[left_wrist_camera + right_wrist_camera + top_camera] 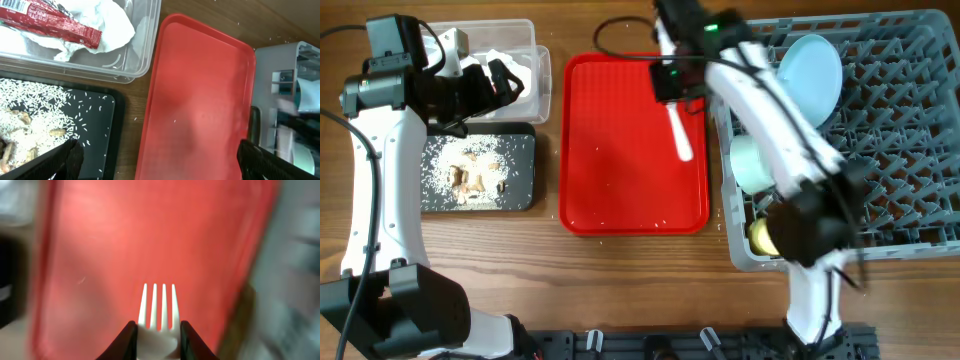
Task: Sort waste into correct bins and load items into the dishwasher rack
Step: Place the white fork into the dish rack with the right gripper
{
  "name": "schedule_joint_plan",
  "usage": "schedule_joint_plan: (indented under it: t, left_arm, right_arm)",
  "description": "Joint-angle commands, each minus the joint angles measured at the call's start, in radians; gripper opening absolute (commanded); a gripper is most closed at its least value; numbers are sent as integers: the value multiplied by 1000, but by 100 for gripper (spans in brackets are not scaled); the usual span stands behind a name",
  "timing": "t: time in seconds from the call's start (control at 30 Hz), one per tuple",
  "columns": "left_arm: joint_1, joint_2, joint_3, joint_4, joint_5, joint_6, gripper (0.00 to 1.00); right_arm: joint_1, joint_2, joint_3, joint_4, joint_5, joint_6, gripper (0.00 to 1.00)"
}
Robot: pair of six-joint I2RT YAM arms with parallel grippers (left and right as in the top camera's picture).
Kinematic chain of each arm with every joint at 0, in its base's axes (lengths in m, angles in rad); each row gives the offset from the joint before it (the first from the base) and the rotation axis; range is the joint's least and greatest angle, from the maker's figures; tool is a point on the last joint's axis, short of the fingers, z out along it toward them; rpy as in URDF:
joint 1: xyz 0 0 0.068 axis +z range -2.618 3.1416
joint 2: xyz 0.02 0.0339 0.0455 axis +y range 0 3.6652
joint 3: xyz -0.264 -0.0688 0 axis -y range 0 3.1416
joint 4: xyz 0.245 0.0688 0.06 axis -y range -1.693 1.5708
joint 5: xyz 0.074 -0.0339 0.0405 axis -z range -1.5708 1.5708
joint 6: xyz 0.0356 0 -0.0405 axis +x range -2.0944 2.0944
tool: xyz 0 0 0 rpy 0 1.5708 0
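My right gripper (672, 88) is shut on the white plastic fork (680, 135) and holds it above the red serving tray's far right part; the fork's tines show in the right wrist view (159, 302) between the fingers (158, 330). My left gripper (503, 80) is open and empty by the clear tub (542, 62), which holds white napkins (112, 25) and the red wrapper (50, 22). The black tray (525, 175) holds rice scraps (470, 170). The grey rack (900, 130) holds the light blue plate (812, 72), the mint green bowl (750, 165) and the yellow cup (760, 236). The spoon is not visible.
The flat red serving tray (620, 180) lies between the bins and the rack, with a few rice grains on it. My right arm crosses over the rack's left side. Wooden table shows in front of the tray.
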Motion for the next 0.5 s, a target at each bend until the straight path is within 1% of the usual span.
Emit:
schedule_joint_plan:
  t: [0.0,0.07,0.1,0.13,0.2,0.23,0.3,0.33,0.37,0.47]
  left_arm:
    - [7,-3,8,2,-2,17,100]
    - [7,-3,8,2,-2,17,100]
    - [7,-3,8,2,-2,17,100]
    - [7,-3,8,2,-2,17,100]
    - [7,-3,8,2,-2,17,100]
    - [7,-3,8,2,-2,17,100]
    - [7,-3,8,2,-2,16,100]
    - [7,-3,8,2,-2,17,100]
    - [7,-3,8,2,-2,17,100]
    - [7,-3,8,2,-2,17,100]
  right_arm:
    - [-90,-233,9,-130,63,49,17]
    - [-171,-321,8,-259,212,134,17]
    - [-233,-354,8,-349,294,187,17]
    - [-272,-371,-9,-351,288,169,16]
    - [-377,-394,-99,-351,274,199,16]
    - [-401,-394,-145,-348,274,214,16]
    - [-446,-394,-302,-323,295,259,11]
    - [-456,-394,-375,-298,305,275,11]
    - [-459,-394,-473,-253,343,290,15]
    - [-460,-394,-606,-130,356,264,29]
